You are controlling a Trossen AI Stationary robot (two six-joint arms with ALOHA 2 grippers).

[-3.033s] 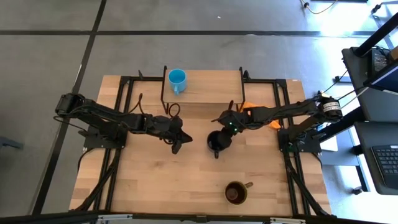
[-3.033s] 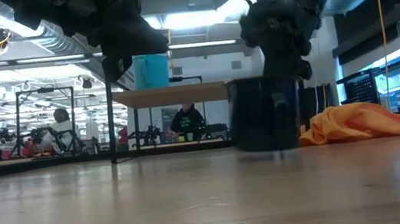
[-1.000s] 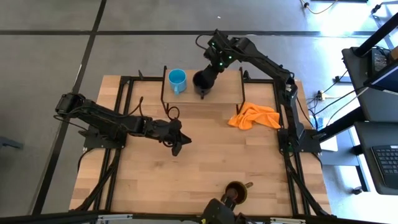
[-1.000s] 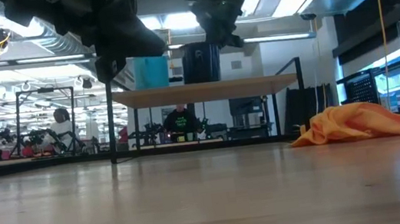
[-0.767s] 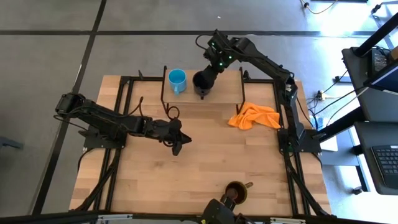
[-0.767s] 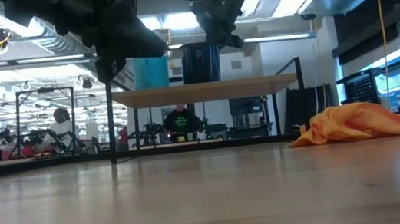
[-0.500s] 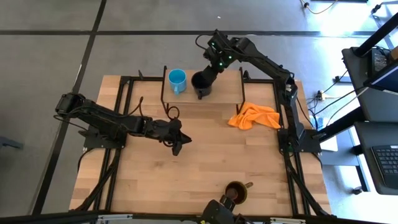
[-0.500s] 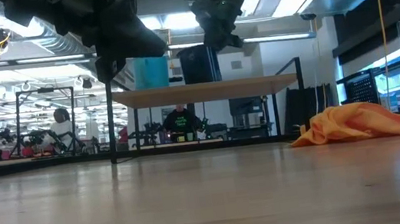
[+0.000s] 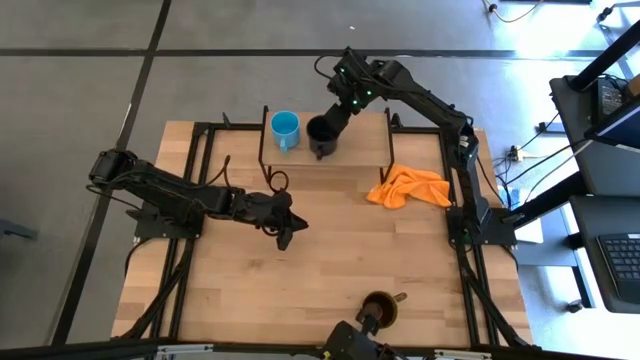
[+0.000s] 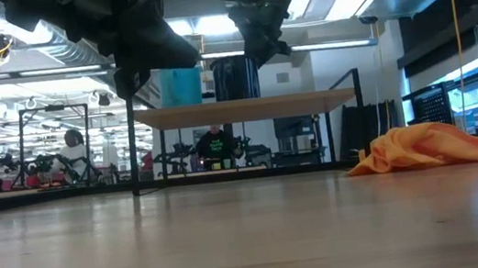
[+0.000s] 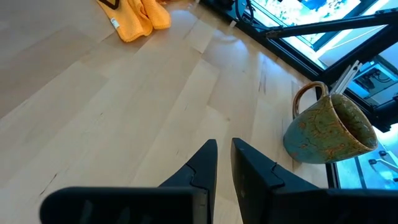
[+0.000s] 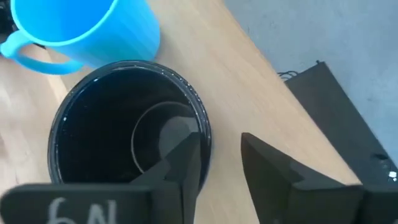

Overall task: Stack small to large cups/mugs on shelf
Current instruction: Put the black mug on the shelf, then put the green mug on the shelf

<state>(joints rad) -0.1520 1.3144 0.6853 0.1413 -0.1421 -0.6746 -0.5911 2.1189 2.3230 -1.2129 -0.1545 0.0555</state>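
Black mug (image 12: pixel 127 124) on shelf (image 9: pixel 362 128), rim between parted right claw (image 12: pixel 214 158) (blue mug (image 12: pixel 81 28) beside)

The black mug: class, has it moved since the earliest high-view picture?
Yes. The black mug has gone from the tabletop up onto the shelf, beside the blue mug, with the right hand at its rim.

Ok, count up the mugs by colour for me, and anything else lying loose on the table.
Small light-blue handled mug: 1
Black handled mug: 1
Brown-olive handled mug: 1
Crumpled orange cloth: 1
Total: 4
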